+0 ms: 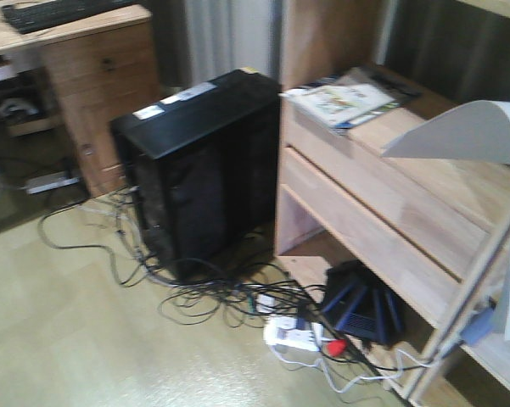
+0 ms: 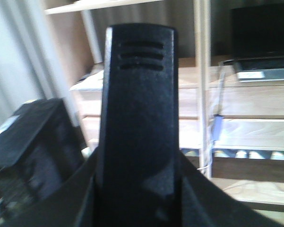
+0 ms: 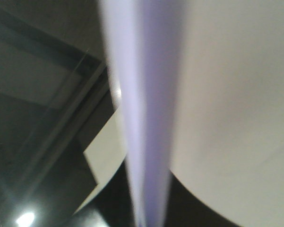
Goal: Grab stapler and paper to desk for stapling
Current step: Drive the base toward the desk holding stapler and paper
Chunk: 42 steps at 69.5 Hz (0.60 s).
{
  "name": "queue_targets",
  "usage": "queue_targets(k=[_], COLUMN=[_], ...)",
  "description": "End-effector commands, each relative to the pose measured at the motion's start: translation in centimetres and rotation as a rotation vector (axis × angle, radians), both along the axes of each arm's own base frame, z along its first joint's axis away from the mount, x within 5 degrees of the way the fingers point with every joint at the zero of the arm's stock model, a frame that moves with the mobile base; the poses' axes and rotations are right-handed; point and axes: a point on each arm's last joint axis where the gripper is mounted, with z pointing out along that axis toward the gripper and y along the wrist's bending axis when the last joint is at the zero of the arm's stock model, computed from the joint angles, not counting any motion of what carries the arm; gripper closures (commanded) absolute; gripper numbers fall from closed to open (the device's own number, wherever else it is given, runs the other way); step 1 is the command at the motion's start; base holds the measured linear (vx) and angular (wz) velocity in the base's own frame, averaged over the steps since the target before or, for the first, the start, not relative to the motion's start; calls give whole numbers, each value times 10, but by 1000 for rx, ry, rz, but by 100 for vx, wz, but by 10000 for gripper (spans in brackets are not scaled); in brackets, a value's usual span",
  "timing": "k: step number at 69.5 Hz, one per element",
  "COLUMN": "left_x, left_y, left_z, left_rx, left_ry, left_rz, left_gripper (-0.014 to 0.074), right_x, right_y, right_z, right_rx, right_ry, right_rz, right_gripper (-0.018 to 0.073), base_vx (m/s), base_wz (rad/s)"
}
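My left gripper (image 2: pixel 137 201) is shut on the black stapler (image 2: pixel 138 109), which stands upright between the dark fingers (image 2: pixel 80 198) and fills the middle of the left wrist view. The white paper (image 3: pixel 227 85) is pinched edge-on in my right gripper (image 3: pixel 149 210), whose jaws are mostly hidden behind the sheet. In the front view the paper (image 1: pixel 462 131) hangs curved in the air at the right, above the shelf; neither gripper shows there. The desk (image 1: pixel 76 30), light wood with a brown side panel, stands at the far left.
A black keyboard (image 1: pixel 59 10) lies on the desk. A black PC tower (image 1: pixel 195 161) stands on the floor between the desk and the wooden shelf unit (image 1: pixel 390 199). Tangled cables (image 1: pixel 212 297), a power strip (image 1: pixel 293 332) and a black router (image 1: pixel 361 305) lie below. Magazines (image 1: pixel 344 102) rest on the shelf.
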Motion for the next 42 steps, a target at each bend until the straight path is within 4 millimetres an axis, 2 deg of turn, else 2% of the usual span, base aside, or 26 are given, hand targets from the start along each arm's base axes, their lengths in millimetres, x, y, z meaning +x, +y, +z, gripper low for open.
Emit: queue_targets(k=[1,42], left_x=[1,1], left_y=[-1,-1], left_z=[17,17], left_rx=[-89,-89], left_ry=[-83,-83], left_rz=[-1,-1], left_gripper=[603,603], right_x=[-3,-3], right_y=[-1,-1], right_z=[9,9], right_rx=[16,16], right_ry=[-57,-57], right_rz=[-9,-9], right_gripper=[565,565], base_vx=[-5,1], base_wz=[46,55])
